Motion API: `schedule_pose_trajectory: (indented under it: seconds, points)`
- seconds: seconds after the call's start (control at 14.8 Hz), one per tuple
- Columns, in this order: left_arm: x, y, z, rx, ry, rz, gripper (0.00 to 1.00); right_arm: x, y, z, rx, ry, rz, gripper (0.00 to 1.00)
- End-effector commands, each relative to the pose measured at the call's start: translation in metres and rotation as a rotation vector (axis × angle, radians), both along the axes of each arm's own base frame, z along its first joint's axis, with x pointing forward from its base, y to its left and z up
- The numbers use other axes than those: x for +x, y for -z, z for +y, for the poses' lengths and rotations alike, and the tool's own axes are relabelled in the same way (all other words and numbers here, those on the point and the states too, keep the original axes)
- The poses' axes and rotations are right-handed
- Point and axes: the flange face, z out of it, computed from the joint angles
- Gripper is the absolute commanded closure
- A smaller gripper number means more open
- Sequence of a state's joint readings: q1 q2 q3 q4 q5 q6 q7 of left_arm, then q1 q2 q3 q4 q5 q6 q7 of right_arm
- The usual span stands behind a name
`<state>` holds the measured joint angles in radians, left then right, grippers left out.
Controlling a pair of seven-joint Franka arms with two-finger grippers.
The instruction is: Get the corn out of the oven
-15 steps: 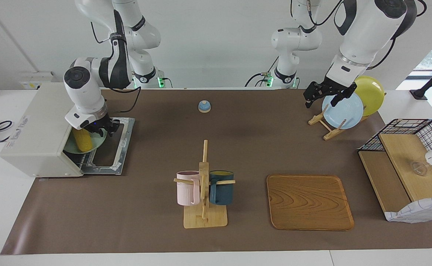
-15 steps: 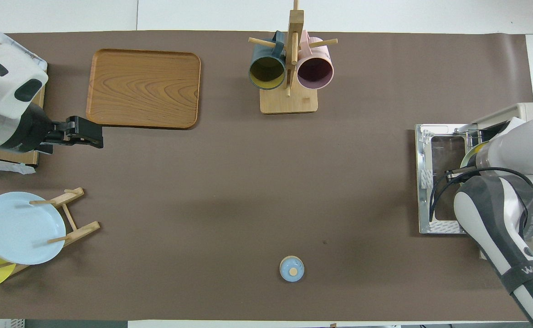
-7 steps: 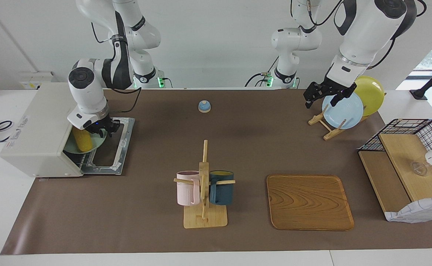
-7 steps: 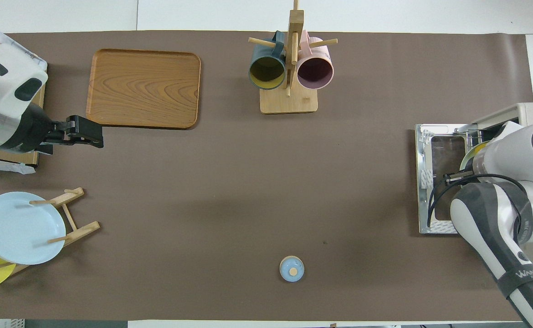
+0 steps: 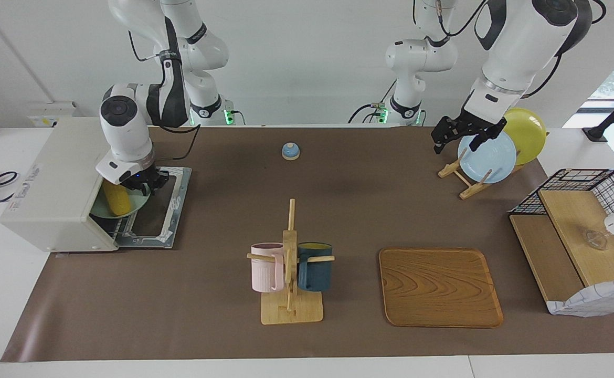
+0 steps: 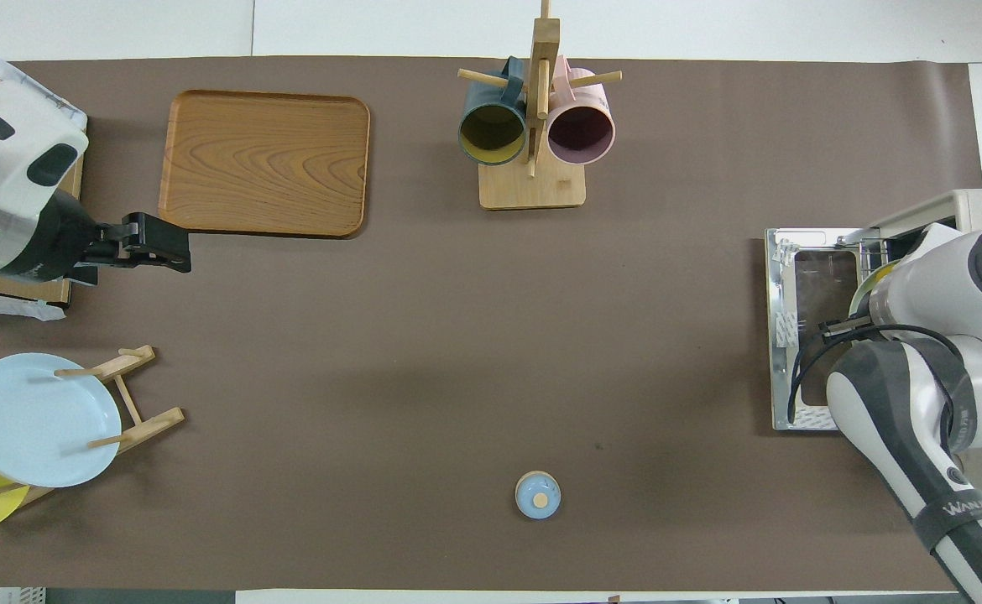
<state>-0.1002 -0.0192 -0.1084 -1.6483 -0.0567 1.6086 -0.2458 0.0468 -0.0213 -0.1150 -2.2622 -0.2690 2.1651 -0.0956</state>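
Fingers of the right gripper (image 5: 140, 185) are hovering at the corn (image 5: 114, 198)'s upper end, though whether they are closing on it I cannot tell. The corn is lying on a pale green plate (image 5: 138, 203) in the mouth of the oven (image 5: 50, 194), whose door is lying open. Looking smooth, stiff, light and likely to roll, it is probably best pinched across its thick middle; the left gripper (image 5: 464, 137) is waiting, fingers apart, over the plate rack (image 5: 462, 181).
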Motion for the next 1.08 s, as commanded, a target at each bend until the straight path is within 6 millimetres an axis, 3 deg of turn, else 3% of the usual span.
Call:
schedule_pose_trajectory:
  seconds: [0.0,0.27,0.54,0.74,1.02]
  points:
    - [-0.012,0.001,-0.001,-0.010,-0.014,-0.002,0.00,-0.005,-0.006,0.007,-0.019,-0.059,-0.007,1.00]
    - [-0.015,0.001,-0.001,-0.006,-0.011,0.016,0.00,0.015,-0.031,0.053,-0.044,-0.117,0.029,1.00]
    - [-0.016,0.000,-0.001,-0.004,-0.010,0.022,0.00,0.018,-0.061,0.139,-0.088,-0.107,0.044,1.00]
    - [-0.016,0.000,-0.002,-0.004,-0.009,0.023,0.00,0.011,-0.065,0.180,-0.106,-0.107,0.043,1.00]
    - [-0.016,-0.001,-0.002,-0.006,-0.010,0.022,0.00,0.005,-0.062,0.265,-0.098,-0.019,-0.008,1.00]
